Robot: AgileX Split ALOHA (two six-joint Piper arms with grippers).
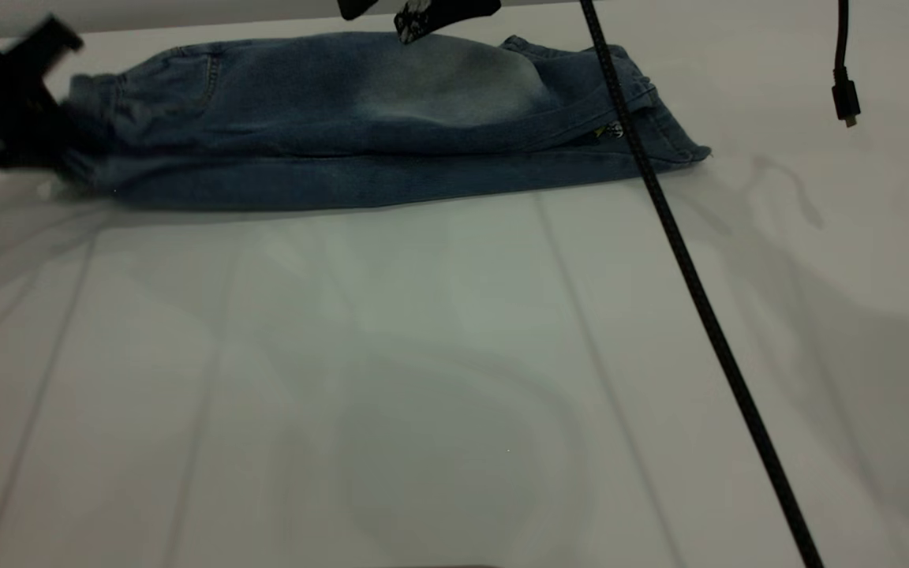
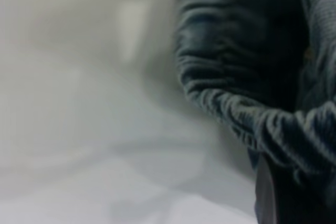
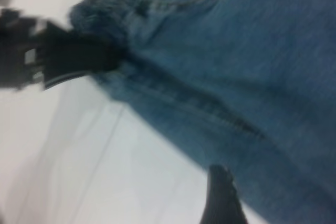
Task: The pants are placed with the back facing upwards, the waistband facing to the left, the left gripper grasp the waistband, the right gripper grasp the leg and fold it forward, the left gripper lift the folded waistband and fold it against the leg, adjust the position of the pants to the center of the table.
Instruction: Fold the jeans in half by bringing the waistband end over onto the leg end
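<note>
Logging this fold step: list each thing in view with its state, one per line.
pants: folded lengthwise, lying flat along the table's far side.
waistband: bunched, at the left gripper.
left gripper: at the waistband end; jaws hidden.
right gripper: above the leg's faded patch; jaws unclear.
leg: on top, pale oval up.
table: bare in front.

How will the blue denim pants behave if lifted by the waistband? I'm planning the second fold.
The blue denim pants, lying folded lengthwise on the white table, will probably drape limply, since the cloth lies flat and creased. The ruched elastic waistband may stretch and bunch at the left gripper. The stacked layers could slide apart when raised.
</note>
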